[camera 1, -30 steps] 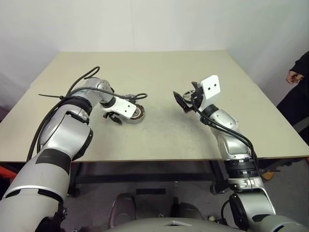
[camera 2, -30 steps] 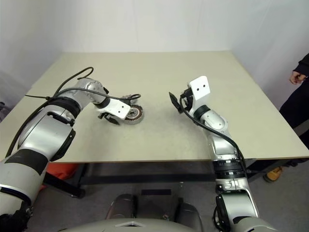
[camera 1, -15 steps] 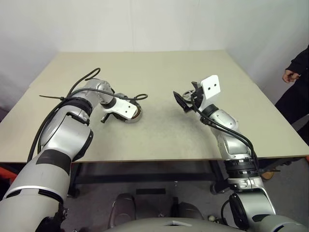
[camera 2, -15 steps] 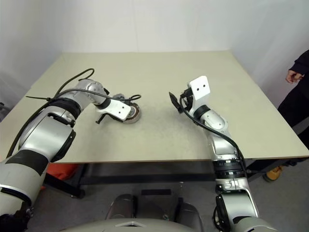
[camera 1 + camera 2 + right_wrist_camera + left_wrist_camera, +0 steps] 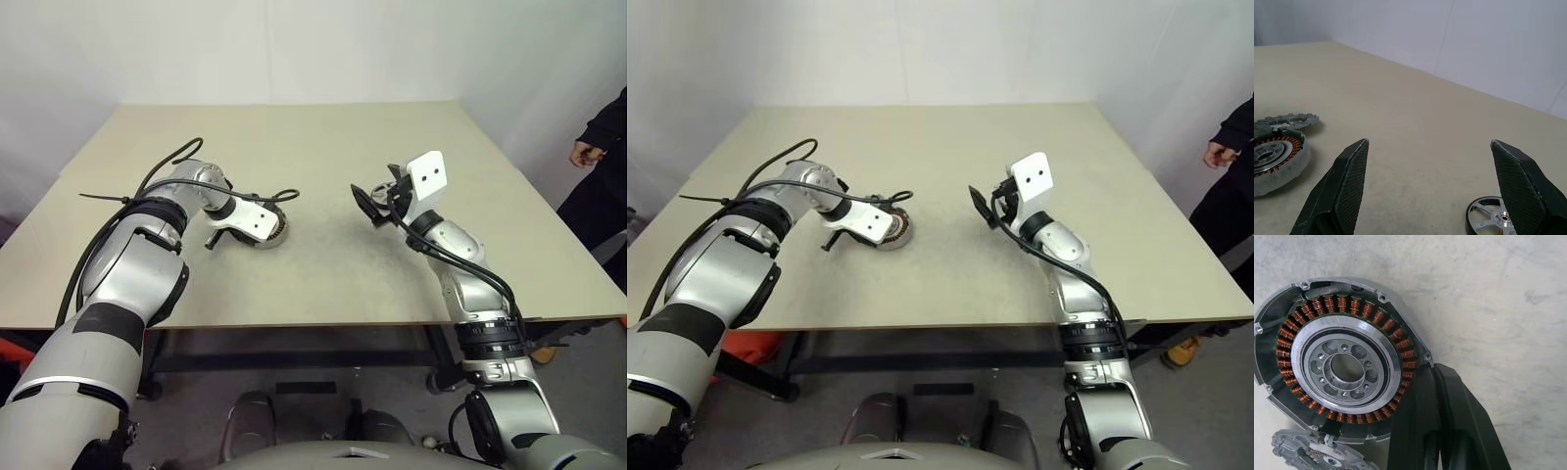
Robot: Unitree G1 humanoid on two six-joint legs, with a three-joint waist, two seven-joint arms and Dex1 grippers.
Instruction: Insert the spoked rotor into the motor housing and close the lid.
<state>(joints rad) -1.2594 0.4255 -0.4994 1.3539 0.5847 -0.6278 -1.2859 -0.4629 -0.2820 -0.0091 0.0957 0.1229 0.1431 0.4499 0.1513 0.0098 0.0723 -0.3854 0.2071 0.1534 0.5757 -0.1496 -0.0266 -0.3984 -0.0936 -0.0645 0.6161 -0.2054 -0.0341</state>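
The motor housing point(image 5: 1344, 367), a shallow silver cup with a ring of copper windings, lies on the table point(image 5: 323, 147) at centre-left. My left gripper point(image 5: 1431, 368) points steeply down at it, shut on its rim wall. The lid point(image 5: 1312, 455), a grey notched disc, lies flat right beside the housing point(image 5: 1273, 159) and touches its edge. My right gripper point(image 5: 1429, 142) hangs open over the table's middle right, holding nothing. The spoked rotor point(image 5: 1488, 215), dark-rimmed with silvery spokes, lies on the table just below and in front of the right gripper's fingers point(image 5: 1518, 171).
A person's hand and dark sleeve point(image 5: 598, 147) show beyond the table's right edge. A black cable point(image 5: 176, 162) loops off my left forearm above the table. Bare tabletop stretches between the two grippers and toward the far edge.
My left gripper has closed on the housing's rim, and the housing has slid slightly to the left. The right arm has kept still.
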